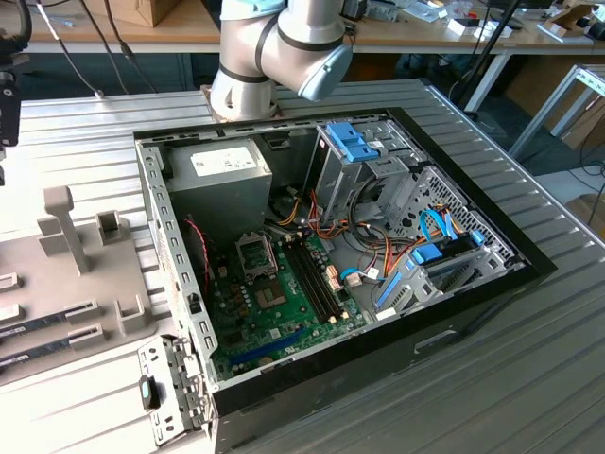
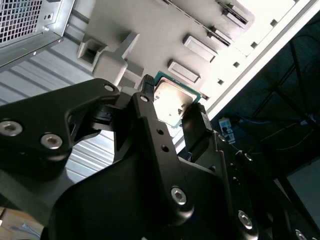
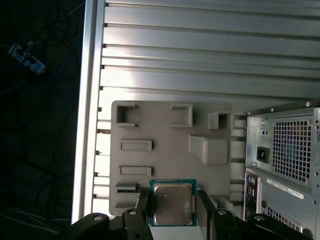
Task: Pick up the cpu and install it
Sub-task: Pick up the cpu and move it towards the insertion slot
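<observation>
Jaws clamped on two opposite edges of the cpu (image 3: 172, 202): that is how my gripper (image 3: 173, 214) stands in both wrist views, one dark finger (image 3: 143, 210) pressed to each side of the green rim and the silvery top facing the camera. I judge the chip lifted clear of the grey fixture tray (image 3: 165, 125), since in the second wrist view it sits well nearer the lens than the tray's recesses behind it, though I cannot rule out a light touch. So the pick-up looks done, and carrying the chip to the board is the step in hand. In the exterior view the open computer case (image 1: 156, 218) lies in the middle of the frame with the tray at the exterior view's left. The empty cpu socket (image 1: 255, 253) sits toward the upper left of the green motherboard (image 1: 284, 317), near the memory slots (image 1: 317, 279). Any move toward it calls for a level hold that does not slip, and for the chip's corners to be squared to the socket before it goes down.
</observation>
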